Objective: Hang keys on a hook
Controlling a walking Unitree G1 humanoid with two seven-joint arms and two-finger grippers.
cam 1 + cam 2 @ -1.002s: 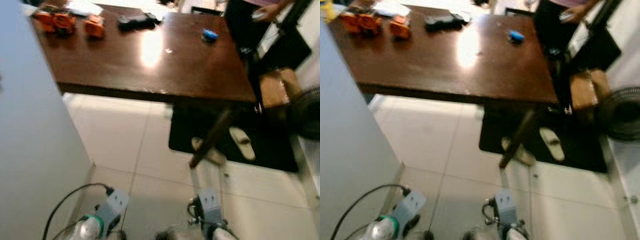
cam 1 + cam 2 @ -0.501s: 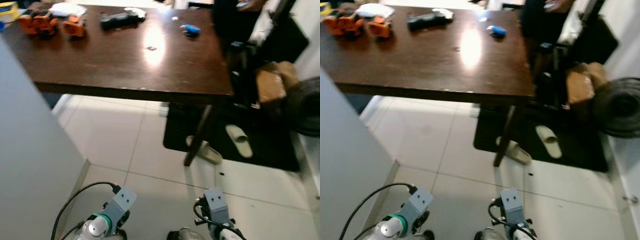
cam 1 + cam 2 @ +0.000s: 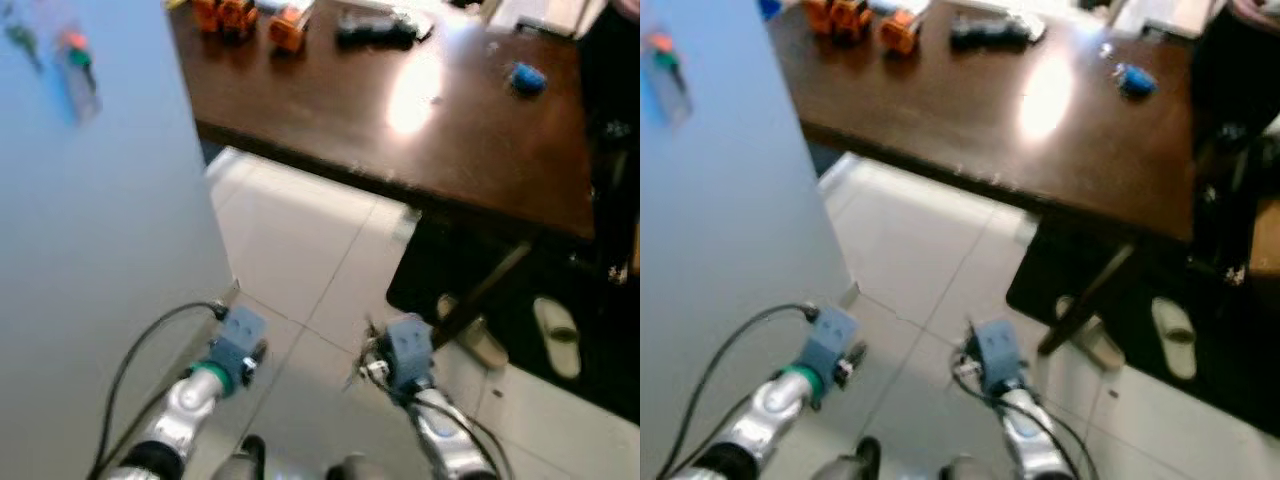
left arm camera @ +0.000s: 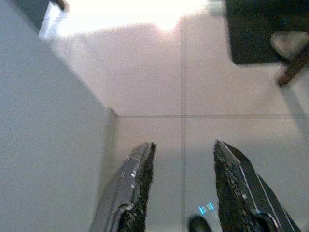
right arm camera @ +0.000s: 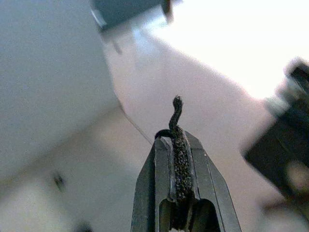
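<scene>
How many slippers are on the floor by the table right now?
2. One slipper lies on the dark mat, out past the table leg; the other sits at that leg's foot. More may be hidden under the table.

Pale blue-grey wall panel (image 3: 90, 250) close on my left. Floor (image 3: 300, 250) of light square tiles. Ahead, a dark brown wooden desk (image 3: 400, 140) with a bright light glare on its top. Under its right end, a black mat (image 3: 520, 320) carrying pale slippers (image 3: 556, 336).
</scene>
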